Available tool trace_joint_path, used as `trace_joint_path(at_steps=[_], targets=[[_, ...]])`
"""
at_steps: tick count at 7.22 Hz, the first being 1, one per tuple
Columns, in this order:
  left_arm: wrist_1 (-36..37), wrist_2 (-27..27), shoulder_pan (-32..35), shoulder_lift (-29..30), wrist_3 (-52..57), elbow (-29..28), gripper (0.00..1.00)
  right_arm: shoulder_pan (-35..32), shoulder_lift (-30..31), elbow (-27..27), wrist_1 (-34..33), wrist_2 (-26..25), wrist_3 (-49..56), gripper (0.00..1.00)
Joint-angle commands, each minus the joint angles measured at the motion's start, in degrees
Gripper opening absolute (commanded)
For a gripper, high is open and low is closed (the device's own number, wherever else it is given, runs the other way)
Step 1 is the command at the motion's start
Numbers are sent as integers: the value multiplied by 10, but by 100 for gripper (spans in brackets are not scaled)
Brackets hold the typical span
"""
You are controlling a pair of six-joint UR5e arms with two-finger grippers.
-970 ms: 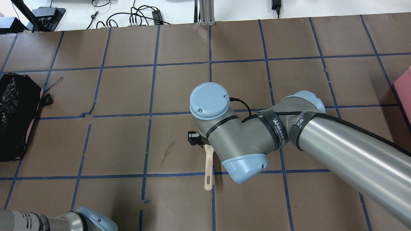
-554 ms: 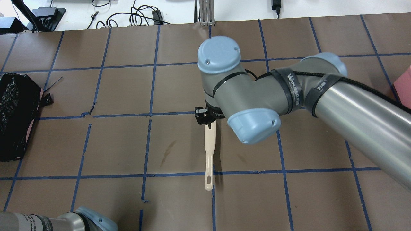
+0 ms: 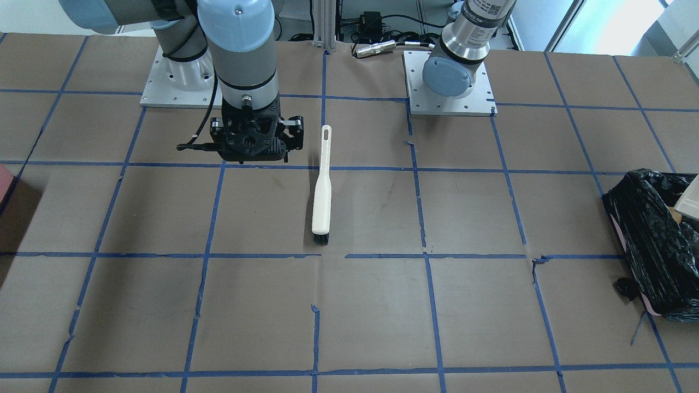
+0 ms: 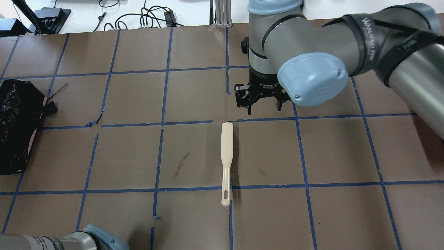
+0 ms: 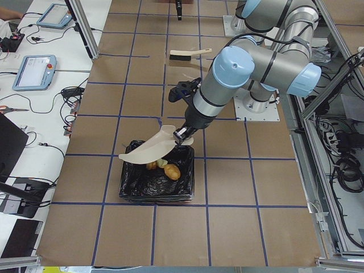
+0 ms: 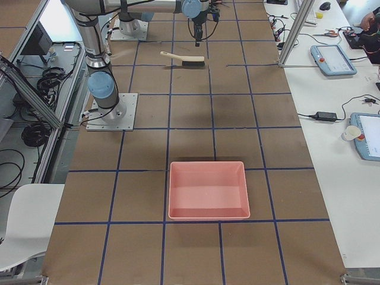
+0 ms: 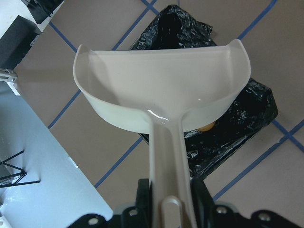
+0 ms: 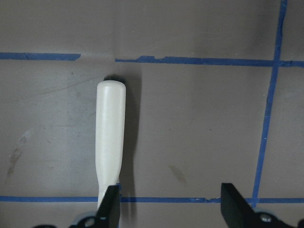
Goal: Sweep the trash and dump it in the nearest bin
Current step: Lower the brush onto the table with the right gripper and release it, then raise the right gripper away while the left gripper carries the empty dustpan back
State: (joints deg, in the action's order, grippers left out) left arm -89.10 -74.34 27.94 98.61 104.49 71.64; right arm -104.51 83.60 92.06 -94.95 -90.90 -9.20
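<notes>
The black-bagged bin (image 5: 156, 187) stands at the table's left end, also in the overhead (image 4: 14, 125) and front (image 3: 655, 245) views. Inside lie two brown lumps (image 5: 172, 172) and a pale chunk (image 5: 153, 165). My left gripper (image 7: 171, 190) is shut on the handle of a cream dustpan (image 7: 161, 90), tilted above the bin (image 7: 247, 114); the pan also shows in the left exterior view (image 5: 149, 149). A cream brush (image 4: 226, 152) with black bristles lies flat mid-table (image 3: 322, 191). My right gripper (image 4: 263, 104) is open and empty, raised beyond and to the right of the brush head (image 8: 110, 137).
A pink tray (image 6: 208, 164) with no bag sits on the table's right half. The arm bases (image 3: 450, 82) stand at the table's robot side. Cables and devices lie past the table's far edge (image 4: 152, 21). Brown paper with blue tape lines covers the table (image 4: 138, 156).
My right gripper has lifted off the brush head and moved away from the robot and to the right. The brush has stayed lying in place.
</notes>
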Motion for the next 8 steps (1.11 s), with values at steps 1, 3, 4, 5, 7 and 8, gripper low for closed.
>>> trace_joint_path(at_steps=[1, 3, 4, 5, 7, 8], targets=[[-8, 8, 112, -22, -117, 31, 7, 87, 49, -7, 34, 4, 95, 100], [0, 6, 222, -19, -220, 48, 7, 121, 77, -4, 35, 3, 94, 100], [6, 4, 276, -14, -238, 62, 7, 123, 84, 0, 33, 1, 91, 100], [33, 5, 324, -11, -275, 88, 7, 123, 85, 1, 31, 1, 91, 100], [116, 6, 401, -6, -373, 151, 7, 123, 89, 0, 28, 1, 91, 100], [170, 7, 437, 1, -437, 175, 7, 123, 89, 0, 29, 2, 91, 100]])
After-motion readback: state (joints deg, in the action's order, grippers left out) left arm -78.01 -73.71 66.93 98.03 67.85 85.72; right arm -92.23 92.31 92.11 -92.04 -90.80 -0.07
